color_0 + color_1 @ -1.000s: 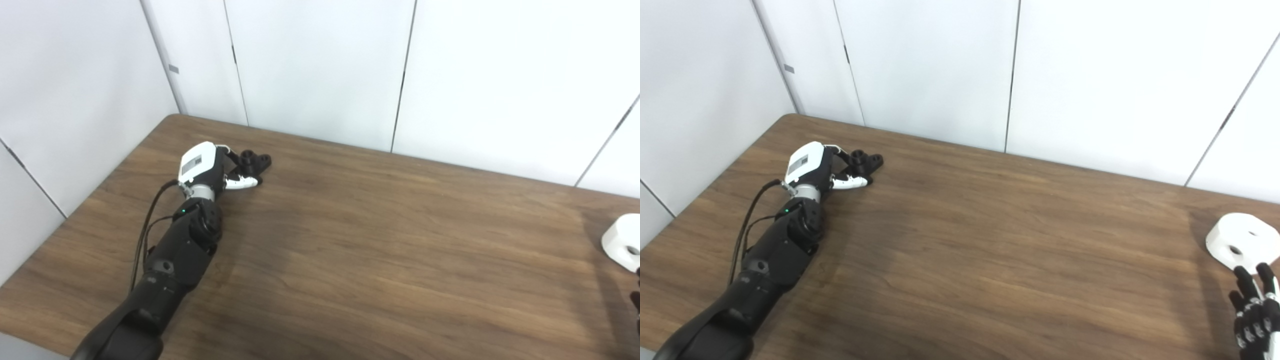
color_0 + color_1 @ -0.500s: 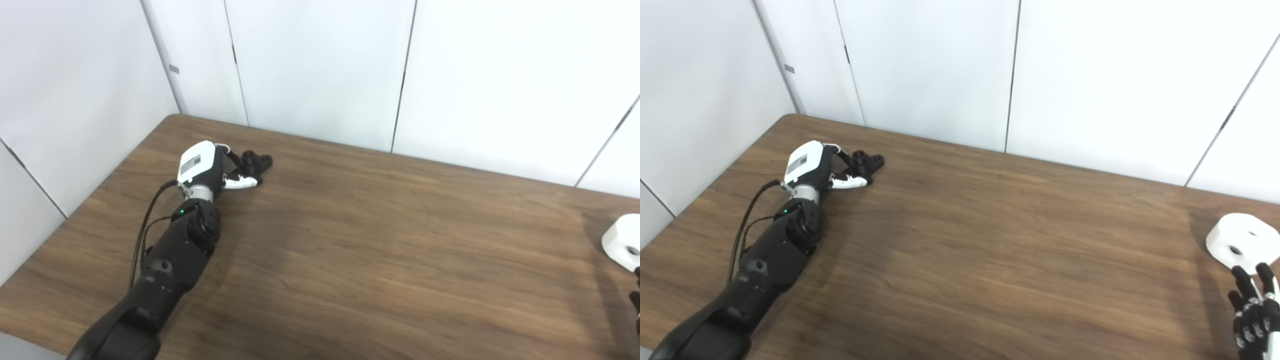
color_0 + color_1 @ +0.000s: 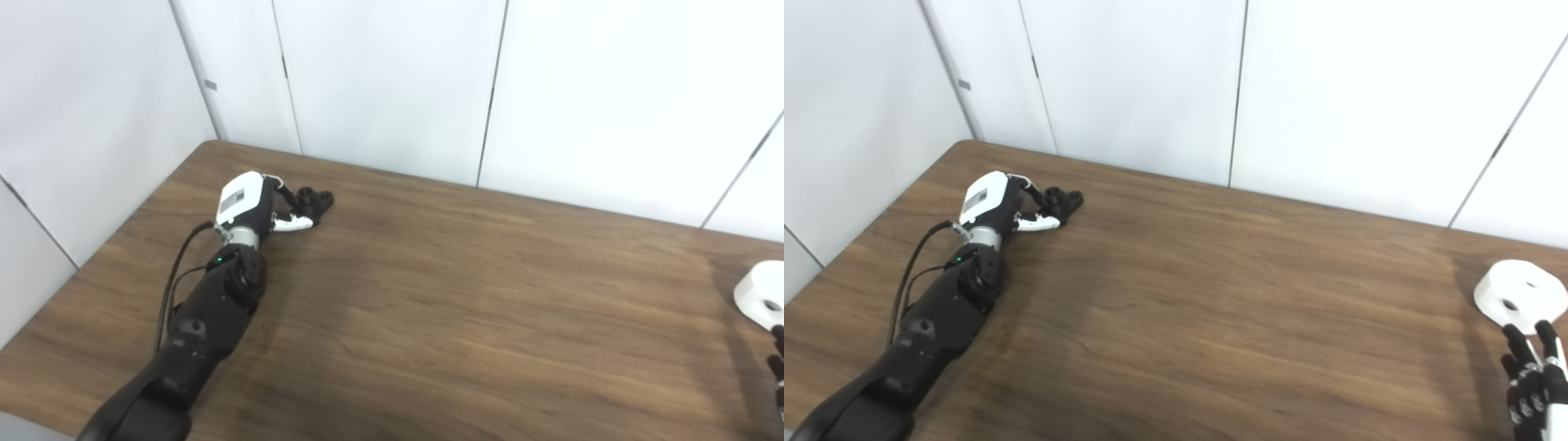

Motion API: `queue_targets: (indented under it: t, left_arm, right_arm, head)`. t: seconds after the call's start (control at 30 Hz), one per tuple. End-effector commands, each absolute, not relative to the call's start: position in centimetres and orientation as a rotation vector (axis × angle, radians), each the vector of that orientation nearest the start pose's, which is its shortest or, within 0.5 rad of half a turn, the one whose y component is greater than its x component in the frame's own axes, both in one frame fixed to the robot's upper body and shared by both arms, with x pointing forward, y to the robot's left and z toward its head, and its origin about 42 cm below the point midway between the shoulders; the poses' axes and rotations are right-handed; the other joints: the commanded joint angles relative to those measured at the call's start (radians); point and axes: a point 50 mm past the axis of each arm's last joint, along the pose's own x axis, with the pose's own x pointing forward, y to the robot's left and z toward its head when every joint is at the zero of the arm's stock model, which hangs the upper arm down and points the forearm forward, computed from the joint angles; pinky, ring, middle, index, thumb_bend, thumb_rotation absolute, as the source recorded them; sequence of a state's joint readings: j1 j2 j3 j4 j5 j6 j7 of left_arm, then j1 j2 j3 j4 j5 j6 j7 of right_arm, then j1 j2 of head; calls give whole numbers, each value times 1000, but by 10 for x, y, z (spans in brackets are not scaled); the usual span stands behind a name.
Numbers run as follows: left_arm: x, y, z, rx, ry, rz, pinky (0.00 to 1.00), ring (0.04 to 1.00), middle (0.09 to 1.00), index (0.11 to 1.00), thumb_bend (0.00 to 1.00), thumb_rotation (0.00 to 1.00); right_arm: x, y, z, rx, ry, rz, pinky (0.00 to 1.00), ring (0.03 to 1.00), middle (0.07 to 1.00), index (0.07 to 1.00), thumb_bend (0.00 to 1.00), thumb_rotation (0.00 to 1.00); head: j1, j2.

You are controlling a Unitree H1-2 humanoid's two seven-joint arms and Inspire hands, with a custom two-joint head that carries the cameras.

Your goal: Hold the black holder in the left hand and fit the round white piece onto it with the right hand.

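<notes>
change: left hand [image 3: 248,205] nudged slightly further from the camera, toward the wall; whole view drifted a bit too, so part of it is camera. Holder and white piece not displaced on the table.
left hand: far left of table [image 3: 465,318], fingers [image 3: 293,224] curled around black holder [image 3: 313,200]; contact looks real but a firm grasp cannot be told, holder seems to sit on the wood.
right hand: [image 3: 1532,383] bottom right corner, fingers spread and pointing up, holding nothing.
white piece: [image 3: 1519,294] round, holes in top, flat on table at far right edge, just beyond right fingertips, apparently not touching.
holder vs white piece: well apart, opposite ends.
backdrop: white wall panels [image 3: 392,79].
</notes>
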State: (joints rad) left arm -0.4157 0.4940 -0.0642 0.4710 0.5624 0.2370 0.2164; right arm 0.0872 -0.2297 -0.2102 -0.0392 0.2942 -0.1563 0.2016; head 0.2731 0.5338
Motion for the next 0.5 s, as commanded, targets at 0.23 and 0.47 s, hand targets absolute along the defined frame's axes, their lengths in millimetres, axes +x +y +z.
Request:
queue_targets:
  t: [0.23,0.47]
  left_arm:
    - [404,361,180,1046,57,245,777,862,771,486,519,45]
    - [387,311,182,1006,-15,66,761,863,774,486,520,45]
  right_arm:
    - [235,-323,95,52,-111,-27,1000,976,914,1000,638,907]
    - [235,-318,96,52,-109,-33,1000,965,900,1000,638,877]
  head:
    - [-26,0]
    - [-46,5]
